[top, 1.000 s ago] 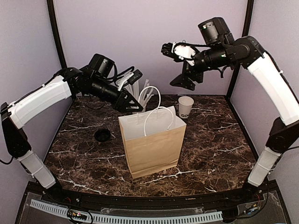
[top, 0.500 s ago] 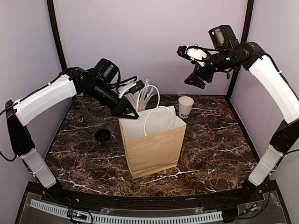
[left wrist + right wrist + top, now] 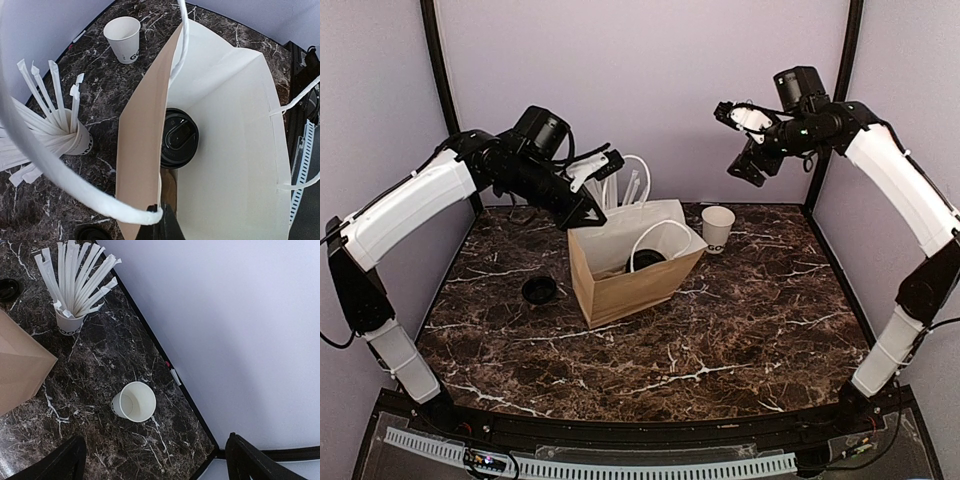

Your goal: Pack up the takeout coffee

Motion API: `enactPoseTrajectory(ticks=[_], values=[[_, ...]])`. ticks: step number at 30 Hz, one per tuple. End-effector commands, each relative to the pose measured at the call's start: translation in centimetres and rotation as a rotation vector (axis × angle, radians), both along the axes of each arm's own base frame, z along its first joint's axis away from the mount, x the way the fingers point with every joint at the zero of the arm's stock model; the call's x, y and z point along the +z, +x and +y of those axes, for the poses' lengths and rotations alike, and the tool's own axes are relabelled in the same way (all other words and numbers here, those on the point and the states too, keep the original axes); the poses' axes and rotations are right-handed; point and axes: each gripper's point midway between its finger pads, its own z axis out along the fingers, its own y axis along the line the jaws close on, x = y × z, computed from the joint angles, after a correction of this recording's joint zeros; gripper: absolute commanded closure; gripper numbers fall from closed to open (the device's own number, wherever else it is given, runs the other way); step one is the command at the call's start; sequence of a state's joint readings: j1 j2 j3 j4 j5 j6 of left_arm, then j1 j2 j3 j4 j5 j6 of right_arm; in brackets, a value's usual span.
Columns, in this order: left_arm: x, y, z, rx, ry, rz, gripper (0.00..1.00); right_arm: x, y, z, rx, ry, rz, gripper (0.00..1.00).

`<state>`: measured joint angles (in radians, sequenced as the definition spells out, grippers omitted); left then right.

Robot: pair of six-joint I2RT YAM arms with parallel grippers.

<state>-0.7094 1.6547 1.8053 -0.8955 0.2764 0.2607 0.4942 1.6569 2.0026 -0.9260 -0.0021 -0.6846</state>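
Note:
The takeout coffee (image 3: 179, 137) stands inside the brown paper bag (image 3: 630, 285); only its round black lid (image 3: 646, 259) shows through the bag's mouth. My left gripper (image 3: 159, 222) is shut on the bag's top rim, right where a white rope handle (image 3: 75, 185) is fixed. The bag leans over from that grip, its white inside (image 3: 235, 150) open to view. In the top view the left gripper (image 3: 588, 215) sits at the bag's back left corner. My right gripper (image 3: 745, 142) hangs open high over the back right, with nothing between its fingers (image 3: 70, 460).
A white cup full of wrapped straws (image 3: 75, 142) stands just behind the bag (image 3: 70, 320). An empty white cup with dark lettering (image 3: 717, 228) stands to the bag's right (image 3: 135, 401). A loose black lid (image 3: 539, 290) lies left of the bag. Walls close the back and sides.
My left gripper has shut on the bag's rim and pulled it over, so the upright bag now leans and the lid inside shows. The right arm has drawn back to the right.

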Motion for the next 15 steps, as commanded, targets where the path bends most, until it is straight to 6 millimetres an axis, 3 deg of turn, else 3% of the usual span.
enactPoseTrajectory(ticks=[1, 9, 15], values=[[1.9, 0.5, 0.0, 0.005, 0.017, -0.165, 1.00, -1.0, 1.6, -0.2, -0.042, 0.029, 0.000, 0.01], [1.4, -0.1, -1.5, 0.000, 0.102, -0.311, 1.00, -2.6, 2.0, -0.3, -0.053, 0.016, 0.033, 0.01], [1.9, -2.3, -2.3, -0.020, 0.110, -0.347, 1.00, -3.3, 1.9, -0.4, -0.055, 0.010, 0.048, 0.01]])
